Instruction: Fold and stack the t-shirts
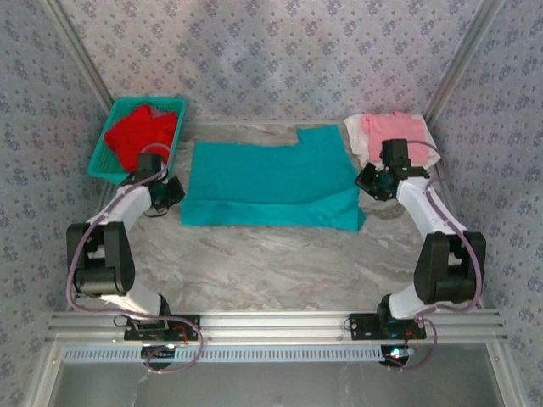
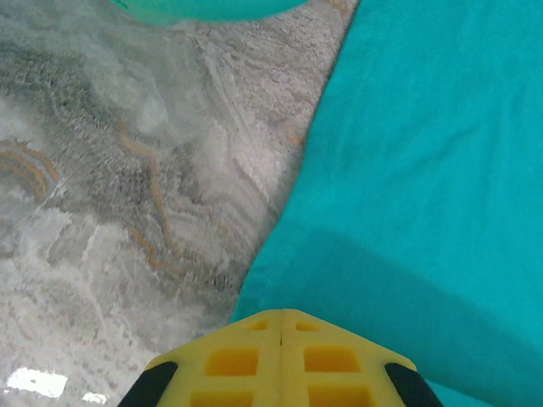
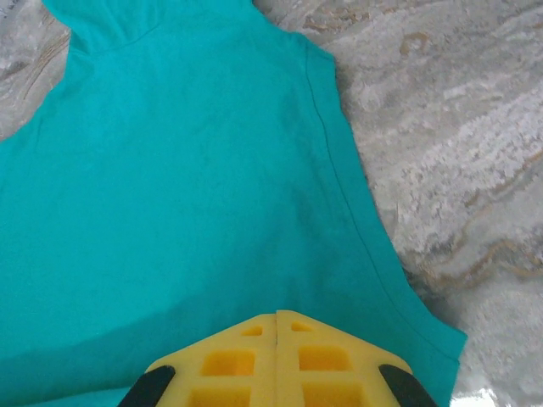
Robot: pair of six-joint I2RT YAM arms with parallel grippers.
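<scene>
Starting at the near edge: aluminium rail (image 1: pixel 280 322) with both arm bases bolted on, then a bare stretch of marble-look table (image 1: pixel 280 263).

Mid-table: teal t-shirt (image 1: pixel 271 178), spread flat and wide, plain side up. Lighter band along the near edge, looks like a fold, hard to say for sure.

Left gripper (image 1: pixel 170 191) moving just off the shirt's left edge. In the left wrist view, yellow fingers (image 2: pixel 237 360) pressed tight together with just a thin seam down the middle and nothing visibly pinched in there. Sits right over the line where teal cloth meets marble. Touching the cloth or hanging just above it? Can't tell.

Right gripper (image 1: pixel 373 181) same deal on the shirt's right side. Fingers (image 3: pixel 229 360) closed flush against each other, no cloth visible between them, over the teal fabric with a stitched hem running off to the right and bare table beyond it.

Further back, far left corner: teal mesh basket (image 1: pixel 103 157) with a red t-shirt (image 1: pixel 144 131) bundled up inside, just behind the left gripper.

Far right corner: pink t-shirt (image 1: pixel 390 127) lying on top of a white t-shirt (image 1: pixel 356 134), white edges poking out around it, just behind the right gripper.
</scene>
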